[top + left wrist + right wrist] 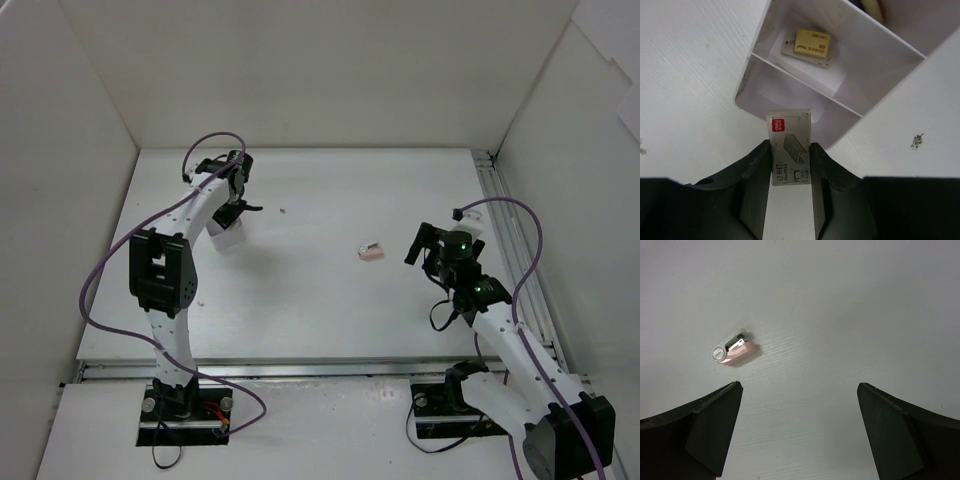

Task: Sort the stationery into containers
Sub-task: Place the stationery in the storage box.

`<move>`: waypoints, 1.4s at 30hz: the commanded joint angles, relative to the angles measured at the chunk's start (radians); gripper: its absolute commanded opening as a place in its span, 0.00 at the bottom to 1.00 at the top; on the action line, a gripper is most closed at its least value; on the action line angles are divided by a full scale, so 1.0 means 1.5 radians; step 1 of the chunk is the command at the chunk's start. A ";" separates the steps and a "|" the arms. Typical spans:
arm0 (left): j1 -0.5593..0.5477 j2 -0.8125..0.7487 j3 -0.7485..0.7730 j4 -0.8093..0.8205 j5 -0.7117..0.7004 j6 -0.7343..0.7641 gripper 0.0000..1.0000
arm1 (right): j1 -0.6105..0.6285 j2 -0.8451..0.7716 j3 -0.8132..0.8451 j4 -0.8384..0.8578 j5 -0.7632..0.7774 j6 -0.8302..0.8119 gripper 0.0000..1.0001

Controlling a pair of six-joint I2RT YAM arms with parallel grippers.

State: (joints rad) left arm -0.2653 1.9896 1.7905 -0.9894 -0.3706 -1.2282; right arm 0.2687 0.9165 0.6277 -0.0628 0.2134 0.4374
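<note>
My left gripper (790, 150) is shut on a small grey box of staples (789, 131) and holds it just above the near end of the white container (756, 55). The nearest compartment (790, 95) is empty, and a beige eraser (812, 42) lies in the middle one. A yellowish item (873, 7) shows in the far one. From the top view the left gripper (236, 207) hangs over the container (228, 237) at the far left. A small pink stapler-like item (371, 251) (734, 350) lies mid-table. My right gripper (799, 386) (418, 245) stands open just right of it, nothing between its fingers.
Dark specks of debris (916, 141) lie on the table right of the container. White walls enclose the table on three sides, and a metal rail (510, 240) runs along the right edge.
</note>
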 commanded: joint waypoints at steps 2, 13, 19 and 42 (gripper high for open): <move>0.009 -0.022 0.022 -0.059 -0.022 -0.116 0.00 | -0.003 -0.011 0.002 0.036 0.018 -0.005 0.98; 0.009 -0.035 -0.010 -0.032 -0.039 -0.221 0.00 | -0.003 -0.011 0.001 0.036 0.018 -0.006 0.98; 0.009 -0.037 -0.010 -0.023 -0.043 -0.250 0.00 | -0.004 -0.007 0.001 0.037 0.012 -0.008 0.98; -0.003 -0.055 -0.026 -0.018 -0.079 -0.275 0.54 | -0.003 0.000 0.004 0.036 0.002 -0.011 0.98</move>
State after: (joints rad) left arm -0.2626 1.9812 1.7416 -1.0187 -0.4477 -1.6306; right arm 0.2680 0.9127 0.6277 -0.0631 0.2123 0.4297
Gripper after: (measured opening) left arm 0.533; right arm 0.979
